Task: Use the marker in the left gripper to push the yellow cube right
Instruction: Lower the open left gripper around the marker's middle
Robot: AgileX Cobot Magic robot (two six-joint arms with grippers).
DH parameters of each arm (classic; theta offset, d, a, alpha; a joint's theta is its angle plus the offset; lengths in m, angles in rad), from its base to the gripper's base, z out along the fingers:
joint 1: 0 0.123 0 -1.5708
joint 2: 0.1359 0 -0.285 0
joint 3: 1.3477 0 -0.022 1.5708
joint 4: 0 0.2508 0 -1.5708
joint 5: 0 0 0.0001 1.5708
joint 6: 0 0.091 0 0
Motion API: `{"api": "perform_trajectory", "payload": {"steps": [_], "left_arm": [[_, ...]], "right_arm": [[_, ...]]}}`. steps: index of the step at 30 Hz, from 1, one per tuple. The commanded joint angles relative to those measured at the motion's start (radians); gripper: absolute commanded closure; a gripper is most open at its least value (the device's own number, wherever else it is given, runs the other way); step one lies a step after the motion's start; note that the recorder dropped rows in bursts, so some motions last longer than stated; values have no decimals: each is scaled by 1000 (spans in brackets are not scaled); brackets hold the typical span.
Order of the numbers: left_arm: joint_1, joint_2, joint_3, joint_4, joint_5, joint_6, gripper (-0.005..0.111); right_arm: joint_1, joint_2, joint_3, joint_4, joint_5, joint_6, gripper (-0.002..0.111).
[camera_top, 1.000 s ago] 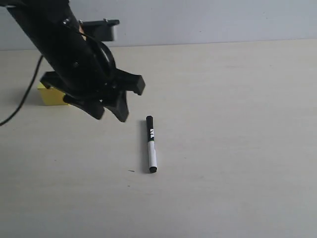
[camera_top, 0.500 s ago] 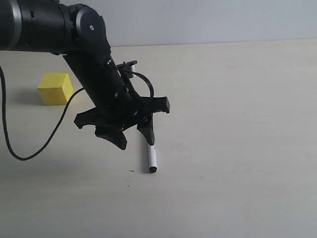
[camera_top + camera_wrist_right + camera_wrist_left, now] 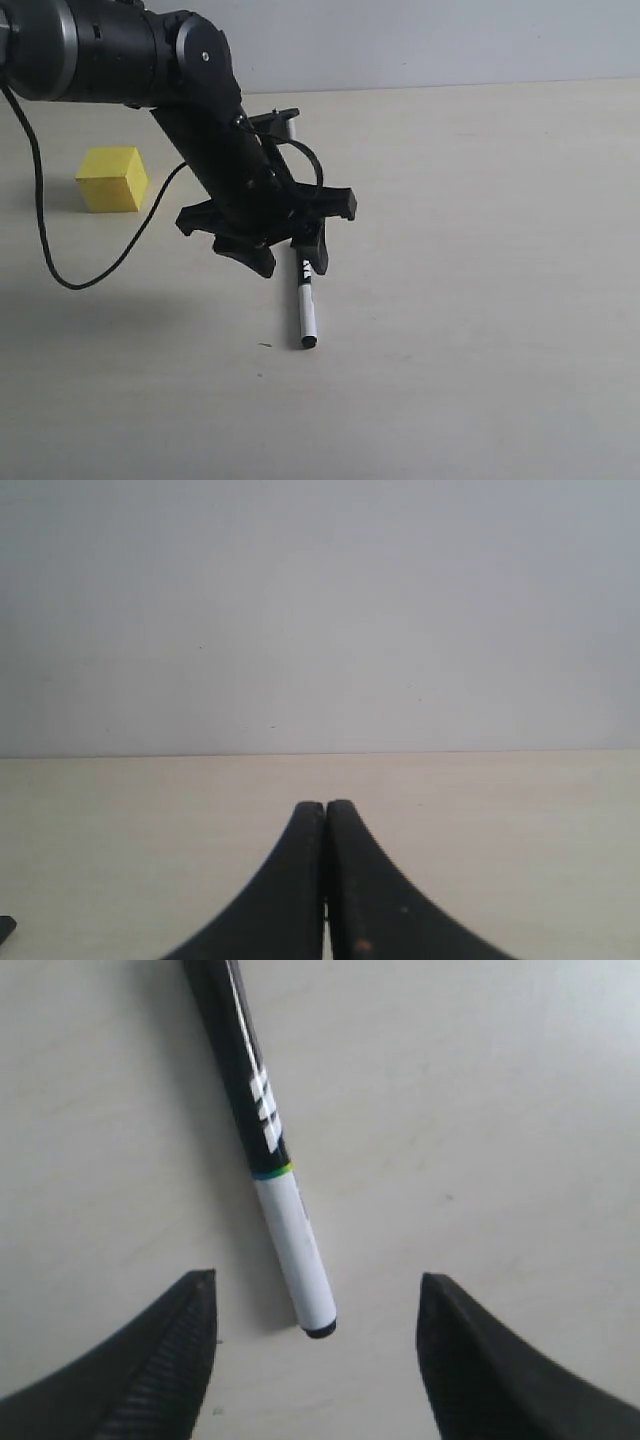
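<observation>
The marker lies flat on the table, its white end toward the near edge and its black cap end hidden under my left gripper. That gripper is open, one finger on each side of the marker, gripping nothing. The left wrist view shows the marker running away from the open left gripper, its white end between the two fingertips without touching either. The yellow cube rests far to the left, apart from the arm. My right gripper is shut and empty, and is out of the exterior view.
A loose black cable loops from the left arm down over the table between cube and gripper. The pale table stretches bare to the right up to a grey back wall.
The left arm swung from over the cube to the right and came down over the marker's cap end, uncovering the cube. The marker and cube have not moved.
</observation>
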Motion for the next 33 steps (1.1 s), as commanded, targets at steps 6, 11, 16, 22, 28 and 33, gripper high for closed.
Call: {"api": "perform_trajectory", "payload": {"steps": [6, 11, 16, 22, 28, 33], "left_arm": [[-13, 0, -42, 41, 21, -10, 49], [-99, 28, -119, 384, 161, -357, 49], [-118, 88, -129, 345, 169, -397, 49], [-129, 144, -129, 267, 103, -415, 49], [-131, 146, -129, 240, 31, -415, 49], [-131, 148, -129, 244, 27, -415, 49]], "right_arm": [[-6, -6, 5, 2, -11, -4, 108], [-6, -6, 5, 2, -11, -4, 108], [-6, -6, 5, 2, -11, -2, 108], [-6, -6, 5, 2, -11, -4, 108], [-6, -6, 5, 2, -11, -4, 108], [-6, -6, 5, 2, -11, -4, 108]]}}
